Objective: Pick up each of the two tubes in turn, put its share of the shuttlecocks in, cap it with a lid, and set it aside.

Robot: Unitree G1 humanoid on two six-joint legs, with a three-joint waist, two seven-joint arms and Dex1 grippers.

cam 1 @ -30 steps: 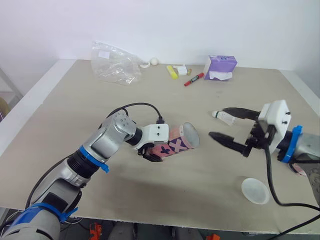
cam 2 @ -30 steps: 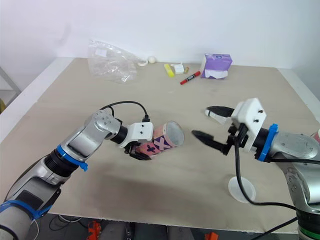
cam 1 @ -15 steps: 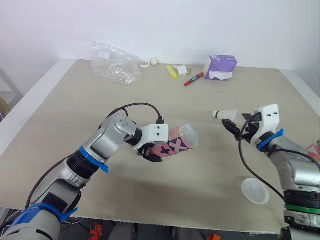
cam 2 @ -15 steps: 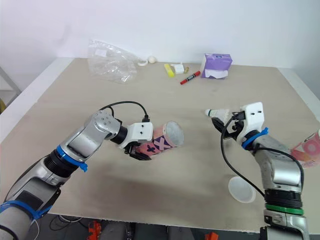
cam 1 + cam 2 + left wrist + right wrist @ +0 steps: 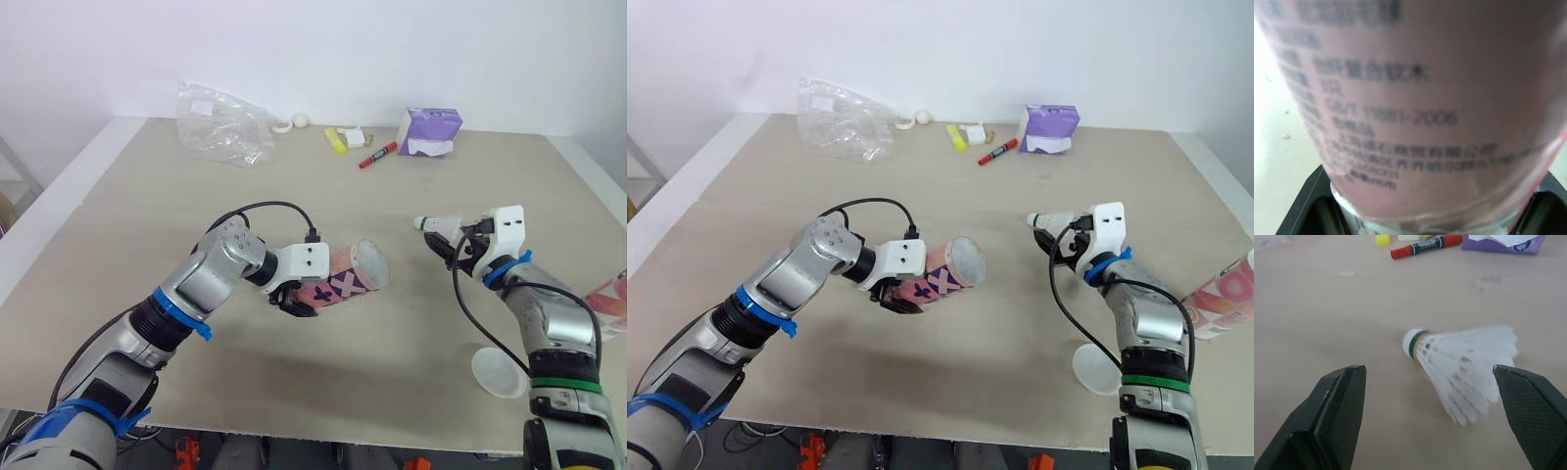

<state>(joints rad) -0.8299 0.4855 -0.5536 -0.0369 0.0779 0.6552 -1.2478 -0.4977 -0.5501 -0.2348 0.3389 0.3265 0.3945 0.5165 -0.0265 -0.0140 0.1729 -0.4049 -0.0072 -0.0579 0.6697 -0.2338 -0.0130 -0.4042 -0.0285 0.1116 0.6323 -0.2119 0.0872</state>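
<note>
My left gripper [image 5: 302,294] is shut on a pink patterned tube [image 5: 345,281], held low over the table with its open mouth [image 5: 373,264] facing right. The left wrist view has the tube's printed wall [image 5: 1410,112] close up between the black fingers [image 5: 1308,200]. A white shuttlecock [image 5: 432,225] lies on the table right of centre. My right gripper [image 5: 451,243] is open, its fingers on either side of the shuttlecock [image 5: 1459,367] without touching it. A second pink tube [image 5: 1227,298] lies at the right edge. A round white lid [image 5: 500,372] rests near the front right.
Along the back of the table are a crumpled clear plastic bag [image 5: 220,122], a purple tissue pack [image 5: 429,132], a red marker [image 5: 379,156], a yellow item [image 5: 336,140] and a small white ball [image 5: 302,119]. A black cable loops over my left wrist.
My right gripper has swung from pointing left over the table's middle to pointing forward, and now straddles the shuttlecock. The left gripper and its tube have stayed put.
</note>
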